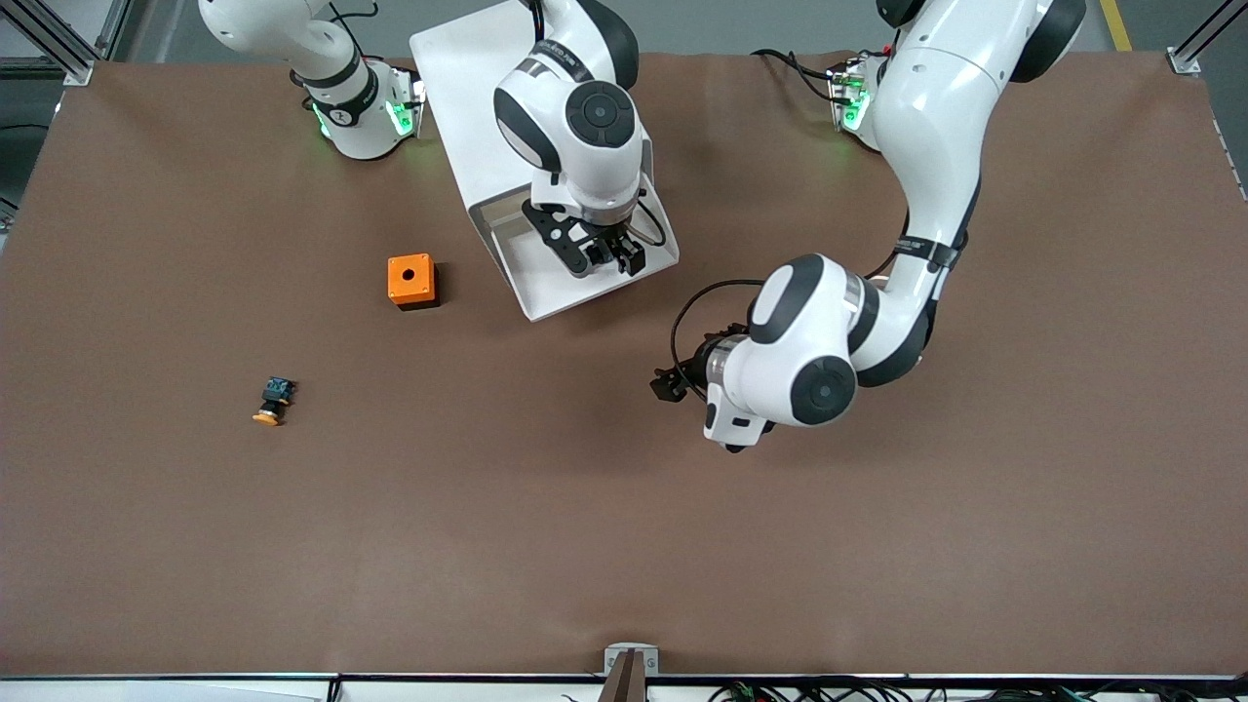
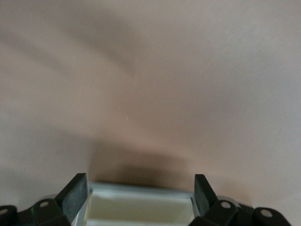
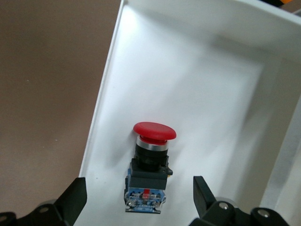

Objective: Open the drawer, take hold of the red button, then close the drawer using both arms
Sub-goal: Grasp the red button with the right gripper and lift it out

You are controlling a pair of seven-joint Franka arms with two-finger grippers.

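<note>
Drawer (image 1: 546, 292) is pulled out of the white cabinet (image 1: 458, 78), open toward the front camera. Red-capped button (image 3: 148, 162) lies on its side on the drawer floor, cap pointing away from the right gripper, blue rear block toward it. In the front view the button is hidden under the right wrist.

Right gripper (image 1: 606, 255) hangs over the open drawer, fingers (image 3: 203, 190) spread wide, nothing between them. In the right wrist view the button sits in line with the gap, closer to one finger than the other, no contact. The drawer's front wall runs just beside the button; the floor toward the other walls is bare white.

Left gripper (image 1: 671, 382) is over bare tabletop (image 1: 624, 546) near the drawer's front corner, toward the left arm's end, pointing at the drawer. Fingers (image 2: 75, 195) spread, empty. The left wrist view shows a pale, metal-rimmed edge between them; can't tell what it is.

Orange box (image 1: 410, 280) with a hole sits beside the drawer, toward the right arm's end, apart from it. Yellow-capped button (image 1: 273, 401) lies nearer the front camera and farther toward that end, well apart from everything.

Wide open brown tabletop along the front edge and toward both ends.
</note>
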